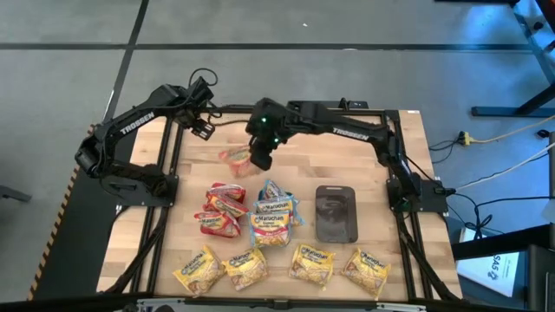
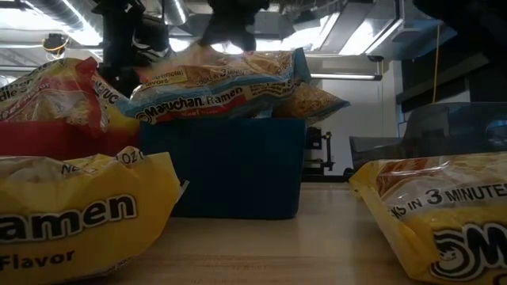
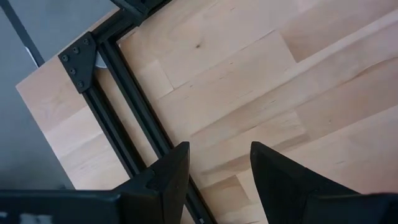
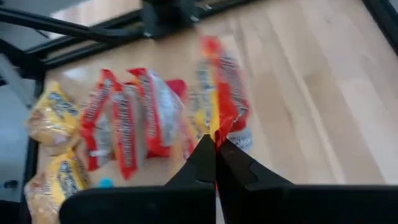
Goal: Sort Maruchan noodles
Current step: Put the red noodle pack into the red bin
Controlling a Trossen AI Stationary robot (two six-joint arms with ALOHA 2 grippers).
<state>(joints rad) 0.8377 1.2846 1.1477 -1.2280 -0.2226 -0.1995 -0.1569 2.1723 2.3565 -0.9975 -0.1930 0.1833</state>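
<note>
Even bright overhead light; motion blur in right wrist view.

Left claw [image 3: 219, 174], fingers apart, above bare wooden table [image 3: 249, 81] and black frame rail [image 3: 134, 118]

**Premises: robotics lab or industrial test bay**

You were working in a lab-type space, not a home or shop. Your station was a pale wooden table [image 1: 408, 156] bolted into a black metal frame [image 3: 118, 130] with bracketed corners, carrying two dark arms marked TROSSEN. It stood on a bare grey concrete floor [image 1: 347, 26] marked with dark lines. Loose cables [image 1: 503, 139] trailed across that floor beside the bench, and the legs of another stand [image 1: 520, 52] showed nearby. Behind the table you had an open ceiling with exposed silver ductwork [image 2: 47, 16] and strip lights [image 2: 341, 77].
</note>
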